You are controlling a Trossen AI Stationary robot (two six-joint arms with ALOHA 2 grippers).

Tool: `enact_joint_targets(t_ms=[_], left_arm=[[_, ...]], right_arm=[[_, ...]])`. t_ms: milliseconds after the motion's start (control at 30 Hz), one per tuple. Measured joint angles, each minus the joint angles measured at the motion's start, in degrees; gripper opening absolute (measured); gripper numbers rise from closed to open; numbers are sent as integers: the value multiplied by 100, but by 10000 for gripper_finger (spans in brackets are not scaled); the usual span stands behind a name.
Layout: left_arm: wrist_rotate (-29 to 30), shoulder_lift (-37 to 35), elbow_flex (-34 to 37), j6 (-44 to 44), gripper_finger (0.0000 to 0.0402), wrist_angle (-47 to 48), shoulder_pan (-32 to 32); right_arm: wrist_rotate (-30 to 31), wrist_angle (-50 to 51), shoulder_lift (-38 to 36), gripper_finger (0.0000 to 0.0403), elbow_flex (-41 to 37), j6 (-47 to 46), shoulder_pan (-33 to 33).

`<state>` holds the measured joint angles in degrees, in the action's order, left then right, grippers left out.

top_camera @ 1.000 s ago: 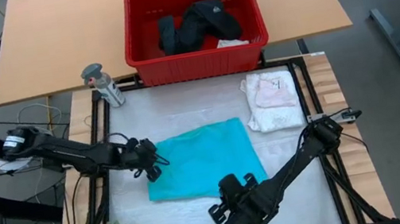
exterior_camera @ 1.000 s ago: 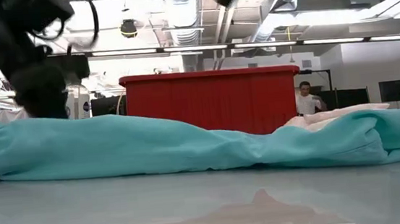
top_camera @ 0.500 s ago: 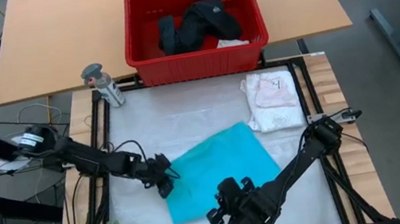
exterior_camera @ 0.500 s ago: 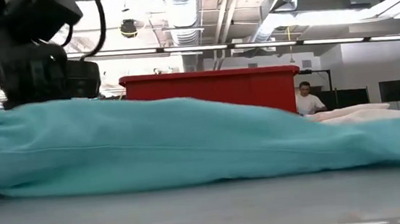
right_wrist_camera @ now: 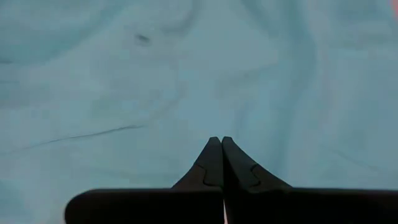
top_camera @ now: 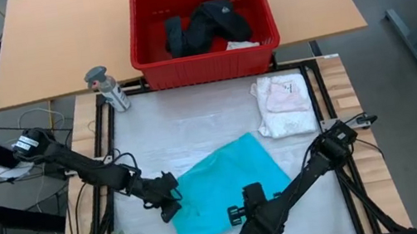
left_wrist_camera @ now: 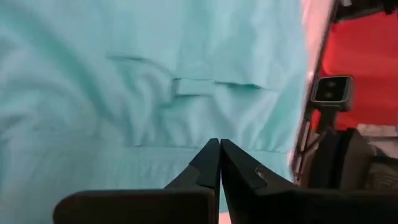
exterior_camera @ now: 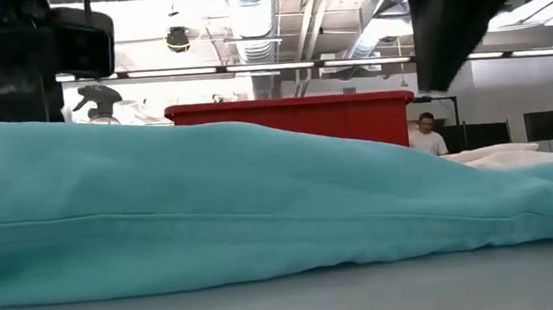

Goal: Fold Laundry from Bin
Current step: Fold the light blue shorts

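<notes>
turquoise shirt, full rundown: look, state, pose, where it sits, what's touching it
The turquoise shirt is a soft knit-looking garment, folded into a rough rectangle lying flat and skewed on the white work mat, toward its near side. The surface shows shallow wrinkles and a stitched seam. The left gripper is shut at its left edge and the right gripper is shut at its near edge; whether either pinches fabric cannot be told. It lies apart from the pale folded piece and the red bin.

No readable text for you anywhere, no labels, brands, numbers or signs legible on any surface, any small markings too blurred for you to make out
</notes>
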<state>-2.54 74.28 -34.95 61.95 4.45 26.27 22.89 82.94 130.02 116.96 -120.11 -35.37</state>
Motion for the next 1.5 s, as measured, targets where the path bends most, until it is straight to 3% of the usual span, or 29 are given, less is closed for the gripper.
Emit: enact_joint_targets(t_ms=[200,400,600,700,800,967,1167,1367,1500], left_arm=[[51,-95,-222,-151,0,279,125],[123,-442,-290,-258,0,548,158],[183,-952,-294,-365,0,797,163],[255,-1255,-294,-367,0,1164,166],[489,-1611,-297,-389,0,1702,166],[1004,-2235,-297,-533,0,2444,166],[1589,-2743,-297,-1188,0,2851,166],[1831,-2827,-297,-1523,0,3083,183],[1832,-2895,-297,-1432,0,2954,264]], right_arm=[[-242,33,335,14,-10,42,275],[-376,-105,719,14,-10,842,817],[-139,-801,859,14,-8,2484,1533],[319,-1309,867,14,-4,3641,1927],[398,-1925,867,14,63,5050,2328],[466,-1817,844,14,701,6230,2623],[473,-1236,774,27,1824,6771,2390],[406,-2152,478,13,1672,6871,1464],[847,-2490,416,13,1695,6503,709]])
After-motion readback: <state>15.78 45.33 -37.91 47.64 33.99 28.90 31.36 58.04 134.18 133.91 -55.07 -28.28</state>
